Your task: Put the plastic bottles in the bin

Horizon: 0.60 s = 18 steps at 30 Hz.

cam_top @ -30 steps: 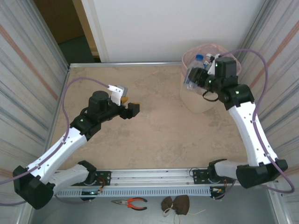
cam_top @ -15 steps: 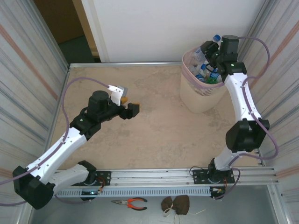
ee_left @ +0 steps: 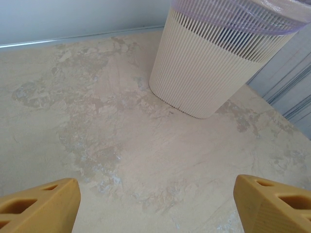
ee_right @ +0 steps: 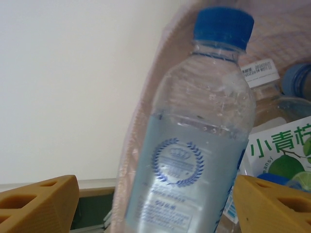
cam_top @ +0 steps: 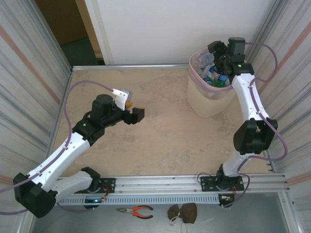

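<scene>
Right pincer point(ee_right: 155, 203), above the bin point(cam_top: 210, 103) in the upper right of the frame, has just spread open, leaving the blue-capped clear bottle point(ee_right: 194, 141) inside among other bottles point(cam_top: 216, 78); this deposit is judged done.

clr glossy plastic bottle point(ee_right: 194, 145), ribbed matt bin point(ee_left: 204, 68)

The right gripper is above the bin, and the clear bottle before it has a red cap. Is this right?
No: the clear bottle has a blue cap, as the right wrist view shows. The right gripper is above the bin.
</scene>
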### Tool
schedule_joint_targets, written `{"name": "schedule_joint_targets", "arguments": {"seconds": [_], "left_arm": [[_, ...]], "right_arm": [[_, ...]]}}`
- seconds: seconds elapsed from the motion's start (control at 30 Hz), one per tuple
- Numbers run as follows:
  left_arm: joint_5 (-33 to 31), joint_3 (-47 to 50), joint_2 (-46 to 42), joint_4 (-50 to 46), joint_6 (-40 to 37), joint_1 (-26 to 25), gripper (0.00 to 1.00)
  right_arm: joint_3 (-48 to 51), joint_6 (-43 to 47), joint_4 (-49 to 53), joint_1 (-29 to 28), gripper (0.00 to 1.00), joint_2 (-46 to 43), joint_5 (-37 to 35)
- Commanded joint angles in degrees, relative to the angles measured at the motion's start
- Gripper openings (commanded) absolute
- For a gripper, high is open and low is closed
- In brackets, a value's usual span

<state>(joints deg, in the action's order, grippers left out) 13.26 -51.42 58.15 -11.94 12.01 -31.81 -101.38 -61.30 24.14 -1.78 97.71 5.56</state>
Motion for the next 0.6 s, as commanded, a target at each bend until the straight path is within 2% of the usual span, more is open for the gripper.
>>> {"name": "schedule_joint_targets", "arguments": {"seconds": [0.0,0.13,0.3,0.57], "left_arm": [[-0.90,-1.48,-1.92,0.28,-0.40,0.48,0.83],[-2.07,-0.71,-2.21,0.52,-0.62,0.52,0.83],[-2.54,-0.62,-1.86,0.69,-0.94,0.75,0.83],[-3.19,-1.15,-1.81,-0.38,-1.44,0.99,0.83]], "right_arm": [[-1.52,0.30,1.96,1.08,0.81,-6.41,-2.16],[-1.19,3.82,2.51,1.17,0.79,-9.38,-1.28],[-0.64,8.39,-0.25,1.33,0.77,-10.24,4.15],[-7.34,8.64,-5.83,1.70,0.76,0.77,15.96]]}}
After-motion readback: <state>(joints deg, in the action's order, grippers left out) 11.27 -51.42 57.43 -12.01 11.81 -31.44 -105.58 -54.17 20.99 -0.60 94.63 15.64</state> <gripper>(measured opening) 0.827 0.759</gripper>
